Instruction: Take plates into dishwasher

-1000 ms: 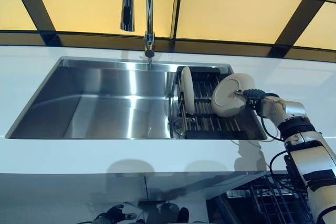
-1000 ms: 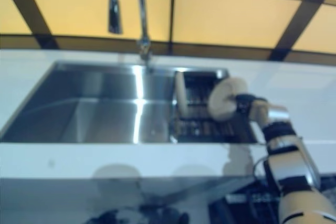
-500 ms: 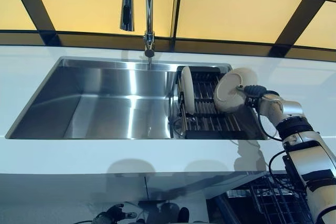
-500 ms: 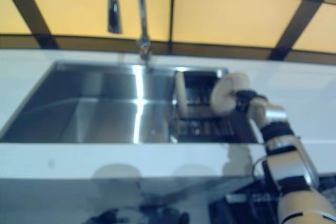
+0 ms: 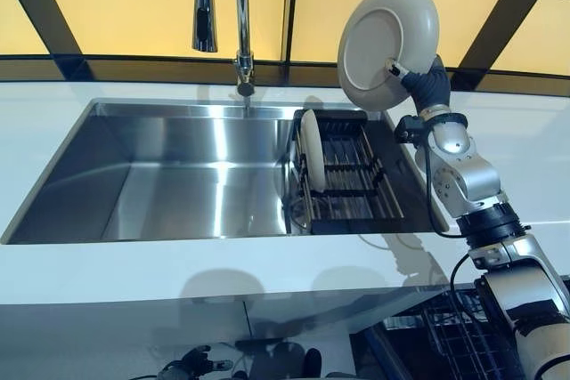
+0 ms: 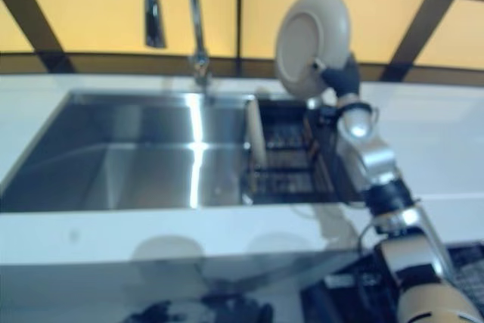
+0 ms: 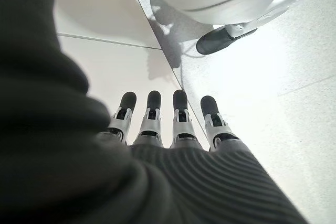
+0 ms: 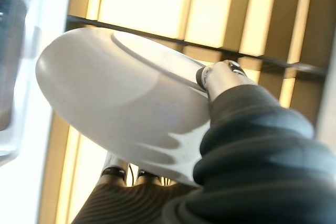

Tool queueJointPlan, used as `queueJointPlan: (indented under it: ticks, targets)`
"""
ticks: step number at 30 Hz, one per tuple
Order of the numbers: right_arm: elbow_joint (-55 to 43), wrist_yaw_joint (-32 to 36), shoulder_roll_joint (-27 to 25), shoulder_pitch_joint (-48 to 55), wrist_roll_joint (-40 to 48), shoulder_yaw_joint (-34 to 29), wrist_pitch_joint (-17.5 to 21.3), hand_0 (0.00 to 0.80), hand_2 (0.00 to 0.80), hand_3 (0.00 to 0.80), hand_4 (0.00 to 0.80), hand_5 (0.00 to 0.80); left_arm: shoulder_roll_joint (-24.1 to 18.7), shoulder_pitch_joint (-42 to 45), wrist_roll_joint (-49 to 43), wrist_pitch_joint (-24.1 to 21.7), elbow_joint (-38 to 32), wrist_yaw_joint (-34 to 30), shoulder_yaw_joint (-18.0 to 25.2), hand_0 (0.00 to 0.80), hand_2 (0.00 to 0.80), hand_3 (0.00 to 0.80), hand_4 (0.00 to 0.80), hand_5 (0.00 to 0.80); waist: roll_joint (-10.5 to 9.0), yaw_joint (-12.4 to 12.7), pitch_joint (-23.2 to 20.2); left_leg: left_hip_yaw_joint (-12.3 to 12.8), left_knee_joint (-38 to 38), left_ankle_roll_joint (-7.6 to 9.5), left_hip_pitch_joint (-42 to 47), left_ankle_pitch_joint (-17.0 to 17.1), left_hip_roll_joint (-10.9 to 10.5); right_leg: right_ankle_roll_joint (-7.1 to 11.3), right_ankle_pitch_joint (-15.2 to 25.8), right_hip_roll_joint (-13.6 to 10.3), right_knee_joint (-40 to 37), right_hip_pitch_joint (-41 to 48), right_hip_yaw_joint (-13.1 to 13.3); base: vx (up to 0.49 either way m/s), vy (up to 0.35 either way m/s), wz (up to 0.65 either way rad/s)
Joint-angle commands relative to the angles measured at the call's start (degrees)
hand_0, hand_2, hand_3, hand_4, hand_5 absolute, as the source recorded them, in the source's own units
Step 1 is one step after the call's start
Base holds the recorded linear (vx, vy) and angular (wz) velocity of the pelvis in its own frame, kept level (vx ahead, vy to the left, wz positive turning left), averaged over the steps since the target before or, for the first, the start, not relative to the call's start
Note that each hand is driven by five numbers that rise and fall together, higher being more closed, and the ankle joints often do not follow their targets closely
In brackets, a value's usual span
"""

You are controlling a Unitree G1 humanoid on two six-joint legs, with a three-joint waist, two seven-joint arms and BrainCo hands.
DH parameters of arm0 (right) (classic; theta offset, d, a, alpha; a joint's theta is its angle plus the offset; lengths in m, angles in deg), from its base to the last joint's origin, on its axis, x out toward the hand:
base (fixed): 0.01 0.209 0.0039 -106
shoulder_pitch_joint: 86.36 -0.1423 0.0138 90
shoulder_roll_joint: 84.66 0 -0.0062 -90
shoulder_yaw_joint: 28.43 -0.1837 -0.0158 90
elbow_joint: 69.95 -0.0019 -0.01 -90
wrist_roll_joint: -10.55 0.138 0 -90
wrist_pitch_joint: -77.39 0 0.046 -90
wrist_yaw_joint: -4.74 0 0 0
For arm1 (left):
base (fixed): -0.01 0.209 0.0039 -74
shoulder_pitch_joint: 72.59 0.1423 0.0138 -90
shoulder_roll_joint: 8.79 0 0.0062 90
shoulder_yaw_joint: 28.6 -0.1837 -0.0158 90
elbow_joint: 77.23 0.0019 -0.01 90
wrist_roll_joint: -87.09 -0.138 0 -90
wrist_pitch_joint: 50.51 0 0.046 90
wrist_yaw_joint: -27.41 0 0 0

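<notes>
My left hand (image 7: 173,124) hangs idle below the bench (image 5: 267,260), fingers straight and holding nothing. The sink (image 5: 169,175) is my landmark: at its right end sits the dish rack (image 5: 352,184), where one plate (image 5: 309,162) stands on edge, yet to be fetched. A second ago my right hand (image 5: 426,86) held the other plate (image 5: 385,35) low beside that rack; now I have it raised clear above the rack, thumb and fingers pinching its rim. So the pick is done, and I judge the carry down to the dishwasher basket (image 5: 463,344), below the sink's right end, comes next.
</notes>
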Motion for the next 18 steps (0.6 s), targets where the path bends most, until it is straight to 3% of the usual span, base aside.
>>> queueJointPlan:
  ticks: [1,9,14,18]
  targets:
    - [-7.4,-4.5,-0.6,-0.1,-7.8,-5.7,8.4,0.8,0.8,0.8,0.8,0.8,0.4,-1.5,0.0,-2.1,2.6,1.0,-0.8,0.0,0.0,0.0,0.0,0.0,-0.83,-1.3,-1.6,2.9,0.6,3.63,-2.7,-0.6,-3.6,4.61,-4.1,-1.7,3.6,1.6,2.8,-0.029,0.065,-0.15]
    - [-19.3,-11.2,-4.3,10.2,-20.4,-12.1,12.6,0.8,0.8,0.8,0.8,0.8,1.0,-0.5,1.1,-2.8,2.8,1.5,0.8,0.0,0.0,0.0,0.0,0.0,-0.12,-4.7,-1.5,4.7,1.1,4.67,-2.8,-1.3,-3.8,5.65,-3.8,-2.1,6.0,-1.3,5.8,-0.051,0.084,-0.18]
    - [-24.0,-10.8,-7.3,17.8,-21.6,-17.5,14.5,0.8,0.8,0.8,0.8,0.8,0.6,0.2,0.1,-2.2,2.8,0.8,2.3,0.0,0.0,0.0,0.0,0.0,-0.22,-7.0,-1.2,6.3,1.2,4.79,-2.9,-1.6,-3.3,6.51,-3.3,-2.0,8.3,-3.2,7.2,-0.045,0.069,-0.33]
    - [-25.5,-8.3,-6.9,26.9,-19.8,-21.7,17.1,0.8,0.8,0.8,0.8,0.8,0.1,1.9,-0.4,-2.3,3.1,1.0,4.5,0.0,0.0,0.0,0.0,0.0,-0.84,-9.6,-0.3,8.9,0.4,4.39,-1.4,-2.1,-2.3,8.27,0.9,-2.5,9.5,-6.4,7.4,-0.049,-0.002,-0.56]
